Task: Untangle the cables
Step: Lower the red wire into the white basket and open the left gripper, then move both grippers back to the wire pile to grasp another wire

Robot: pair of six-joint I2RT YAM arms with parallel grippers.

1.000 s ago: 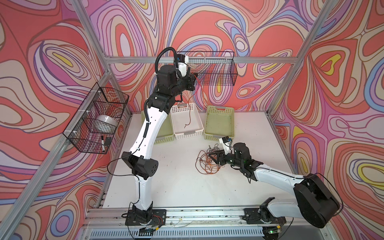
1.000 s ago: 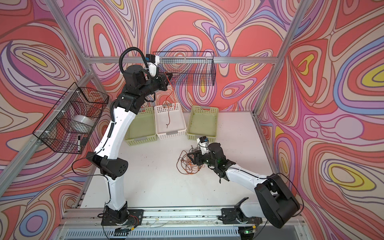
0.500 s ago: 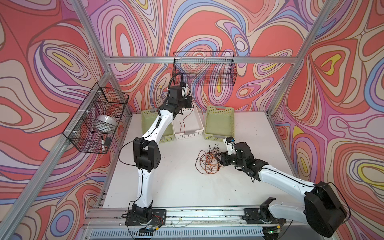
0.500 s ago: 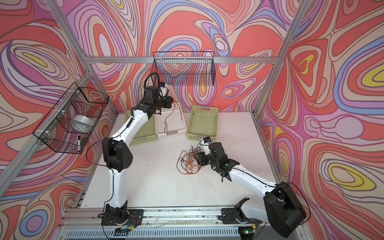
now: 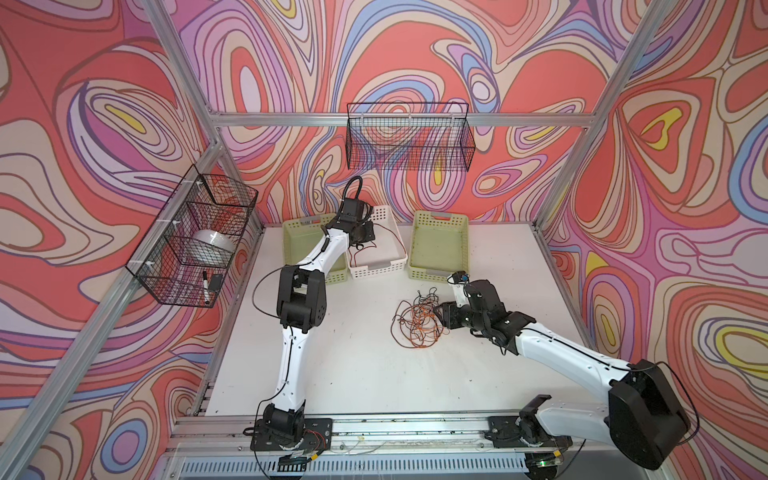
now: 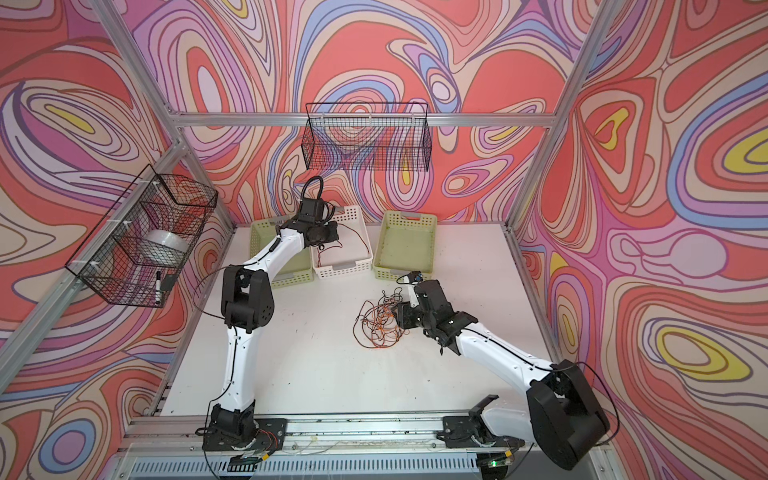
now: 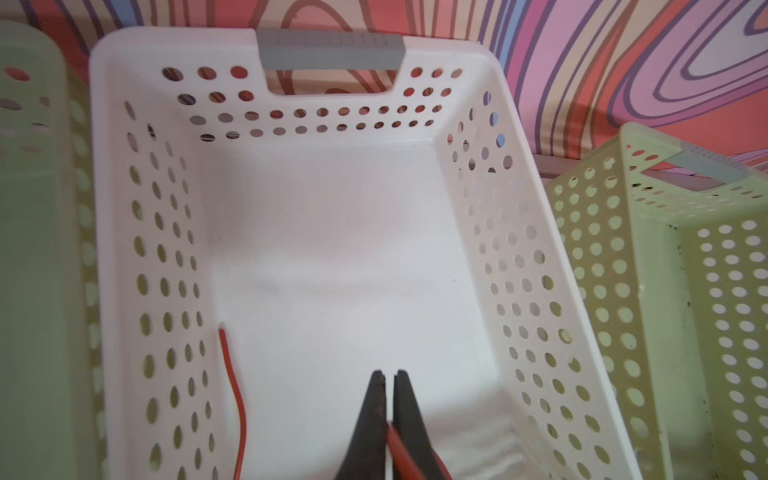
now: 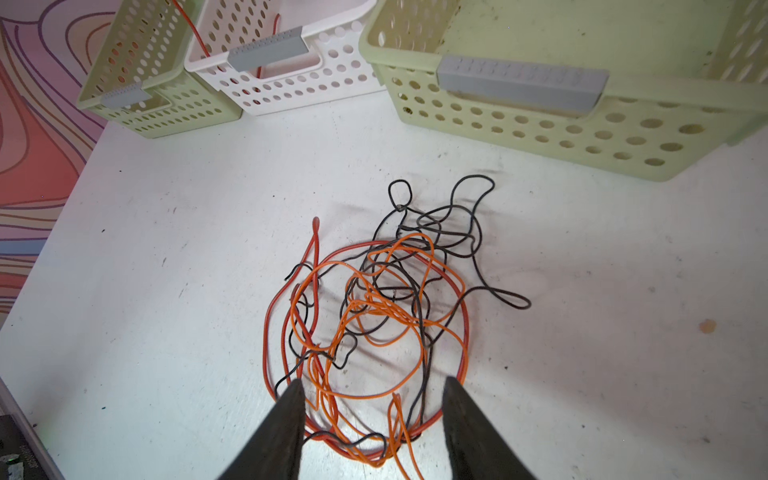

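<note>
At the back edge of the table (image 5: 357, 374), left gripper (image 7: 389, 374) pinches one red cable (image 7: 400, 453) in the white basket (image 7: 166, 45); right gripper (image 8: 374, 380), half-open, hovers over the unsorted orange-red-black tangle (image 8: 374, 309).

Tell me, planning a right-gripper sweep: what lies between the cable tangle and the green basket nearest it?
Between cable tangle and green basket: only bare white table, in the right wrist view.
</note>
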